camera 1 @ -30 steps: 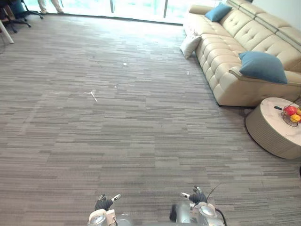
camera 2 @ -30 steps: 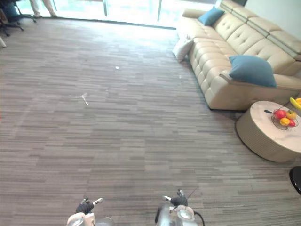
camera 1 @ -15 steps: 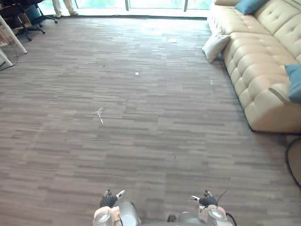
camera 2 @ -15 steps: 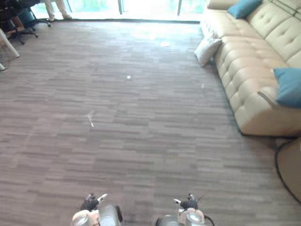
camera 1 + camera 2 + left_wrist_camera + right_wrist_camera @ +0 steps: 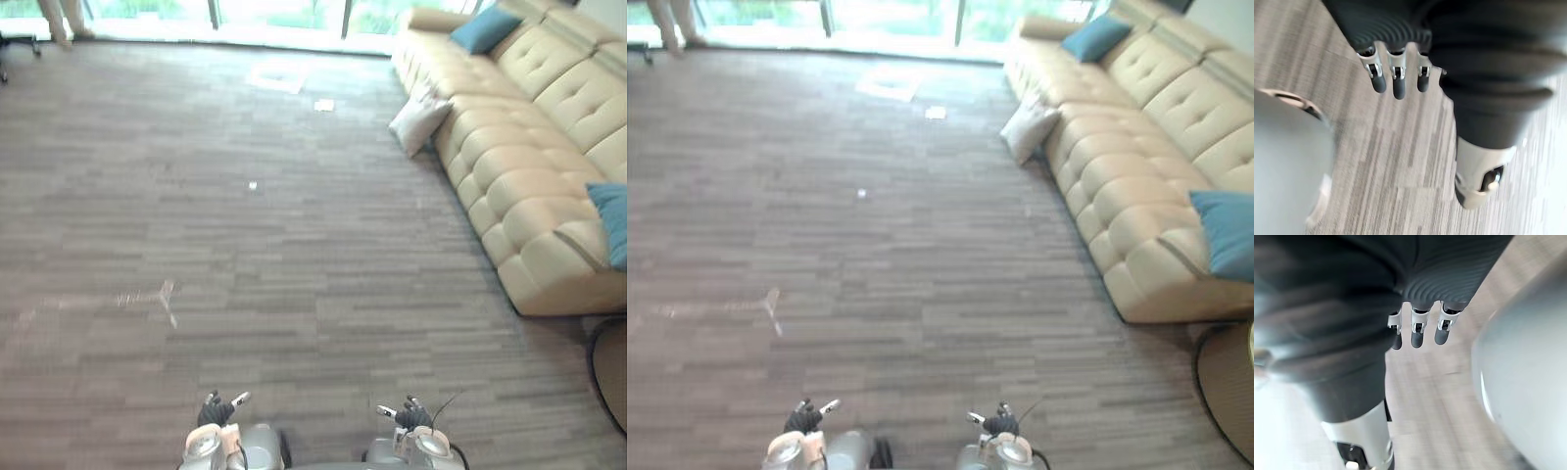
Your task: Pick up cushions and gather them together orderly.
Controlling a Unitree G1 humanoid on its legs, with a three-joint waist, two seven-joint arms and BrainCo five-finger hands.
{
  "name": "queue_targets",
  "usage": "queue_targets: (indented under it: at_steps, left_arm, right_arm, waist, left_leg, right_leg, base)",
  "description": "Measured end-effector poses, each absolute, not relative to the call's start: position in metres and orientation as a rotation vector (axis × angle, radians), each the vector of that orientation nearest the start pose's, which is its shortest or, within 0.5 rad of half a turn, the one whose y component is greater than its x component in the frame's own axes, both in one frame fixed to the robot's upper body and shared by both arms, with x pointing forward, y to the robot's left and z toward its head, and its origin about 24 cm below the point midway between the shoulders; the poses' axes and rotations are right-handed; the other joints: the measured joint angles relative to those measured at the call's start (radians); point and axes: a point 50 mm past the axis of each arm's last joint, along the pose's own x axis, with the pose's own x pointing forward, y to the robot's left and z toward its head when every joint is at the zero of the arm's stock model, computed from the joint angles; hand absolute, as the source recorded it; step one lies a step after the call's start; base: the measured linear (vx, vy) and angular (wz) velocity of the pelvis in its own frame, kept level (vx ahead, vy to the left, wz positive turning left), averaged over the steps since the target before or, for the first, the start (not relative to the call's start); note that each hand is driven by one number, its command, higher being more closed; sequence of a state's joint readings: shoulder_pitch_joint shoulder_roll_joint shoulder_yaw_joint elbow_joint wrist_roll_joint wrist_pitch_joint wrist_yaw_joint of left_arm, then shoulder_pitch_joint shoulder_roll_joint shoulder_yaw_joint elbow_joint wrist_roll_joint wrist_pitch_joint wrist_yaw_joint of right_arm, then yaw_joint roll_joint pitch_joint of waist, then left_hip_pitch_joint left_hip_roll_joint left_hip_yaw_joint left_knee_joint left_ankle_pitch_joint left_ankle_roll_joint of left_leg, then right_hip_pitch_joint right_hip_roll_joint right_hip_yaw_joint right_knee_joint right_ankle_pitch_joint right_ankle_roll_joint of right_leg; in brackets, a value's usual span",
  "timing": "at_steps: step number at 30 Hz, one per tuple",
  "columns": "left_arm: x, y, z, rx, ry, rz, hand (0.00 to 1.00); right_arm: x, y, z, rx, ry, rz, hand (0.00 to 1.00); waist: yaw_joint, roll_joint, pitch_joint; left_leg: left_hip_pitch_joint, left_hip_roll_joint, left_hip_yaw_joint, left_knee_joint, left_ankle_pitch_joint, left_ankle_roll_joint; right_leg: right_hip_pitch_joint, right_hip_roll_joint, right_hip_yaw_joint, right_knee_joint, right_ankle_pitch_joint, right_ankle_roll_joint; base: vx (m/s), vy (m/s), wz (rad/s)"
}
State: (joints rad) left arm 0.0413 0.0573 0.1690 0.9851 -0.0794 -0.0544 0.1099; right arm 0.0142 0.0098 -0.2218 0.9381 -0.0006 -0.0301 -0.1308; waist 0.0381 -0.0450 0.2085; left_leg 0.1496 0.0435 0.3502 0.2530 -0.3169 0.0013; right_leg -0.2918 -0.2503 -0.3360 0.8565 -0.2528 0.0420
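A grey striped carpet floor [image 5: 294,245] stretches away ahead of the left hand [image 5: 217,411] and the right hand [image 5: 407,415]. Well ahead of the right hand and off to its right stands a cream tufted sofa [image 5: 519,186]. A white cushion [image 5: 418,120] sits on the floor, leaning against the sofa's front. The far blue cushion [image 5: 486,29] lies at the sofa's far end, the near blue cushion [image 5: 1225,233] on the end closest to the right hand. Far ahead of the left hand, a white speck [image 5: 253,185] and a paper scrap [image 5: 323,105] lie on the floor; nearer it is a pale mark [image 5: 167,294].
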Motion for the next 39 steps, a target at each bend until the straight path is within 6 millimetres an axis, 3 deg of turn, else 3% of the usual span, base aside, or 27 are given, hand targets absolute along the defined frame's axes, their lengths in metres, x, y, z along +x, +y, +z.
queue_targets:
  at_steps: [2, 4, 5, 7, 9, 10, 11, 12, 14, 15, 16, 17, 18, 20, 21, 22, 23, 24, 26, 27, 28, 29, 31, 34, 35, 38, 39]
  left_arm:
    - [0.122, 0.199, -0.151, -0.039, 0.982, 0.323, 0.00]
    - [0.115, 0.200, -0.153, -0.023, 1.004, 0.317, 0.00]
    - [0.110, 0.198, -0.155, -0.021, 1.018, 0.312, 0.00]
    - [0.111, 0.181, -0.157, -0.059, 1.024, 0.280, 0.00]
    - [0.114, 0.179, -0.156, -0.071, 1.013, 0.276, 0.00]
    - [0.117, 0.177, -0.156, -0.091, 1.005, 0.285, 0.00]
    - [0.117, 0.176, -0.155, -0.107, 0.994, 0.296, 0.00]
    - [0.119, 0.178, -0.154, -0.111, 0.985, 0.302, 0.00]
    - [0.124, 0.192, -0.149, -0.086, 0.947, 0.325, 0.00]
    - [0.124, 0.192, -0.149, -0.086, 0.946, 0.325, 0.00]
    - [0.131, 0.198, -0.144, -0.074, 0.905, 0.335, 0.00]
    - [0.135, 0.200, -0.141, -0.075, 0.879, 0.338, 0.00]
    - [0.138, 0.200, -0.139, -0.085, 0.865, 0.341, 0.00]
    - [0.140, 0.197, -0.138, -0.099, 0.847, 0.343, 0.00]
    - [0.140, 0.197, -0.138, -0.107, 0.849, 0.347, 0.00]
    - [0.143, 0.203, -0.136, -0.083, 0.840, 0.343, 0.00]
    - [0.145, 0.207, -0.135, -0.074, 0.837, 0.346, 0.00]
    - [0.145, 0.209, -0.134, -0.074, 0.833, 0.352, 0.00]
    - [0.144, 0.208, -0.135, -0.067, 0.842, 0.348, 0.00]
    - [0.142, 0.210, -0.138, -0.051, 0.868, 0.343, 0.00]
    - [0.140, 0.209, -0.140, -0.047, 0.884, 0.341, 0.00]
    - [0.134, 0.206, -0.144, -0.040, 0.923, 0.331, 0.00]
    - [0.128, 0.200, -0.148, -0.020, 0.959, 0.298, 0.00]
    - [0.122, 0.196, -0.152, 0.000, 0.994, 0.267, 0.00]
    - [0.121, 0.195, -0.153, 0.001, 1.001, 0.263, 0.00]
    - [0.115, 0.196, -0.154, 0.015, 1.018, 0.254, 0.00]
    - [0.113, 0.197, -0.155, 0.018, 1.023, 0.253, 0.00]
  right_arm:
    - [0.136, -0.195, -0.145, 0.035, 0.947, -0.344, 0.00]
    - [0.139, -0.200, -0.144, 0.026, 0.936, -0.356, 0.00]
    - [0.139, -0.205, -0.143, 0.021, 0.932, -0.365, 0.00]
    - [0.141, -0.217, -0.140, 0.011, 0.918, -0.399, 0.00]
    - [0.143, -0.224, -0.137, 0.019, 0.905, -0.426, 0.00]
    - [0.144, -0.226, -0.136, 0.012, 0.902, -0.425, 0.00]
    - [0.144, -0.225, -0.137, 0.007, 0.909, -0.419, 0.00]
    - [0.143, -0.220, -0.139, 0.015, 0.922, -0.410, 0.00]
    - [0.140, -0.205, -0.143, 0.032, 0.948, -0.373, 0.00]
    - [0.140, -0.205, -0.143, 0.032, 0.949, -0.373, 0.00]
    - [0.134, -0.198, -0.148, 0.046, 0.988, -0.361, 0.00]
    - [0.135, -0.197, -0.149, 0.051, 0.996, -0.359, 0.00]
    - [0.136, -0.195, -0.149, 0.053, 0.996, -0.356, 0.00]
    - [0.131, -0.195, -0.151, 0.042, 1.008, -0.357, 0.00]
    - [0.127, -0.198, -0.152, 0.025, 1.025, -0.355, 0.00]
    - [0.130, -0.187, -0.154, 0.034, 1.035, -0.322, 0.00]
    - [0.134, -0.179, -0.153, 0.045, 1.022, -0.308, 0.00]
    - [0.135, -0.176, -0.152, 0.050, 1.017, -0.302, 0.00]
    - [0.133, -0.171, -0.154, 0.060, 1.025, -0.295, 0.00]
    - [0.134, -0.170, -0.153, 0.061, 1.020, -0.289, 0.00]
    - [0.134, -0.172, -0.153, 0.059, 1.015, -0.290, 0.00]
    - [0.137, -0.176, -0.151, 0.039, 0.993, -0.289, 0.00]
    - [0.138, -0.183, -0.148, 0.017, 0.966, -0.293, 0.00]
    - [0.141, -0.193, -0.145, -0.008, 0.944, -0.303, 0.00]
    - [0.143, -0.197, -0.143, -0.011, 0.935, -0.309, 0.00]
    - [0.147, -0.200, -0.141, -0.017, 0.925, -0.312, 0.00]
    - [0.145, -0.201, -0.142, -0.015, 0.927, -0.317, 0.00]
  waist:
    - [-0.008, 0.010, 0.007]
    - [-0.039, 0.007, 0.011]
    - [-0.049, 0.015, 0.018]
    - [-0.047, 0.070, 0.006]
    - [-0.050, 0.100, 0.017]
    - [-0.050, 0.126, 0.031]
    - [-0.046, 0.137, 0.039]
    - [-0.043, 0.140, 0.044]
    - [-0.032, 0.094, 0.052]
    - [-0.032, 0.093, 0.052]
    - [-0.021, 0.063, 0.046]
    - [-0.005, 0.059, 0.049]
    - [0.006, 0.057, 0.050]
    - [0.030, 0.068, 0.049]
    - [0.037, 0.070, 0.047]
    - [0.034, 0.036, 0.039]
    - [0.025, 0.012, 0.030]
    - [0.032, 0.007, 0.027]
    - [0.035, -0.015, 0.021]
    - [0.031, -0.028, 0.023]
    - [0.025, -0.026, 0.025]
    - [0.013, -0.012, 0.028]
    - [0.007, 0.015, 0.015]
    - [-0.019, 0.024, 0.021]
    - [-0.032, 0.031, 0.025]
    - [-0.046, 0.020, 0.030]
    - [-0.052, 0.018, 0.028]
  left_leg:
    - [0.093, -0.004, -0.010, -0.073, -0.012, -0.016]
    - [0.195, -0.017, -0.046, -0.136, -0.030, -0.048]
    - [0.239, -0.011, -0.071, -0.138, -0.041, -0.066]
    - [0.251, 0.040, -0.124, -0.062, -0.024, -0.093]
    - [0.143, 0.089, -0.177, 0.249, 0.037, -0.106]
    - [0.037, 0.143, -0.204, 0.513, 0.196, -0.121]
    - [-0.049, 0.202, -0.191, 0.709, 0.215, -0.136]
    - [-0.103, 0.247, -0.169, 0.828, 0.177, -0.105]
    - [-0.245, 0.259, -0.119, 0.898, 0.089, -0.057]
    - [-0.248, 0.259, -0.118, 0.897, 0.086, -0.056]
    - [-0.376, 0.228, -0.054, 0.750, 0.021, -0.025]
    - [-0.437, 0.192, -0.033, 0.586, 0.014, -0.020]
    - [-0.468, 0.162, -0.031, 0.454, 0.033, -0.014]
    - [-0.500, 0.105, -0.050, 0.055, 0.210, -0.056]
    - [-0.499, 0.103, -0.073, 0.064, 0.338, -0.046]
    - [-0.500, 0.074, -0.069, 0.098, 0.351, 0.005]
    - [-0.513, 0.066, -0.058, 0.126, 0.301, 0.012]
    - [-0.516, 0.066, -0.053, 0.156, 0.271, 0.022]
    - [-0.470, 0.043, -0.029, 0.193, 0.185, 0.047]
    - [-0.393, 0.013, -0.011, 0.198, 0.132, 0.049]
    - [-0.341, -0.002, -0.012, 0.192, 0.102, 0.044]
    - [-0.229, -0.018, -0.010, 0.150, 0.061, 0.037]
    - [-0.111, -0.020, -0.003, 0.061, 0.043, 0.027]
    - [0.042, -0.011, 0.003, -0.062, 0.042, 0.016]
    - [0.089, -0.005, 0.013, -0.106, 0.036, 0.005]
    - [0.217, -0.011, 0.015, -0.167, 0.001, -0.062]
    - [0.246, -0.017, 0.002, -0.166, -0.012, -0.081]
  right_leg:
    - [-0.054, 0.051, -0.054, -0.305, 0.068, 0.009]
    - [-0.063, 0.113, -0.057, -0.606, 0.194, 0.005]
    - [-0.060, 0.128, -0.011, -0.585, 0.293, -0.075]
    - [-0.092, 0.135, 0.008, -0.400, 0.237, -0.125]
    - [-0.064, 0.131, -0.021, -0.307, 0.124, -0.113]
    - [0.004, 0.155, -0.030, -0.316, 0.070, -0.113]
    - [0.073, 0.188, -0.030, -0.342, 0.034, -0.119]
    - [0.142, 0.208, -0.027, -0.372, 0.010, -0.123]
    - [0.331, 0.211, -0.013, -0.490, -0.028, -0.101]
    - [0.334, 0.211, -0.012, -0.493, -0.028, -0.101]
    - [0.438, 0.194, 0.009, -0.585, -0.017, -0.079]
    - [0.480, 0.174, 0.025, -0.608, -0.018, -0.075]
    - [0.510, 0.157, 0.035, -0.625, -0.024, -0.066]
    - [0.611, 0.147, 0.089, -0.705, -0.062, -0.005]
    - [0.651, 0.144, 0.125, -0.726, -0.070, 0.004]
    - [0.663, 0.111, 0.156, -0.732, -0.052, -0.025]
    - [0.631, 0.094, 0.183, -0.693, 0.002, -0.044]
    - [0.600, 0.083, 0.212, -0.639, 0.046, -0.018]
    - [0.530, 0.037, 0.275, -0.430, 0.126, 0.074]
    - [0.451, 0.000, 0.317, -0.182, 0.205, 0.147]
    - [0.403, -0.012, 0.315, -0.030, 0.210, 0.155]
    - [0.322, -0.021, 0.277, 0.152, 0.167, 0.110]
    - [0.208, -0.019, 0.168, 0.202, 0.080, 0.041]
    - [0.052, -0.002, -0.043, -0.020, -0.014, -0.012]
    - [0.009, 0.024, -0.095, -0.189, 0.009, -0.021]
    - [-0.037, 0.128, -0.091, -0.586, 0.200, -0.047]
    - [-0.041, 0.145, -0.044, -0.577, 0.289, -0.114]
  base:
    - [0.70, 0.007, 0.30]
    - [0.80, -0.055, 0.50]
    - [1.02, -0.115, 0.61]
    - [0.91, -0.152, 0.42]
    - [0.70, -0.176, 0.16]
    - [0.73, -0.117, -0.03]
    - [0.72, -0.089, -0.06]
    - [0.72, -0.057, -0.08]
    - [0.76, -0.074, 0.02]
    - [0.67, -0.045, -0.10]
    - [0.67, 0.017, -0.38]
    - [0.54, 0.066, -0.56]
    - [0.84, 0.193, -0.69]
    - [0.79, 0.268, -0.78]
    - [0.74, 0.321, -0.63]
    - [0.86, 0.392, -0.31]
    - [0.69, 0.342, -0.19]
    - [0.67, 0.353, -0.15]
    - [0.60, 0.312, -0.19]
    - [0.61, 0.284, -0.12]
    - [0.81, 0.324, -0.16]
    - [0.55, 0.201, -0.17]
    - [0.55, 0.123, -0.14]
    - [0.52, 0.036, 0.12]
    - [0.68, -0.029, 0.16]
    - [0.69, -0.078, 0.12]
    - [0.77, -0.124, 0.16]
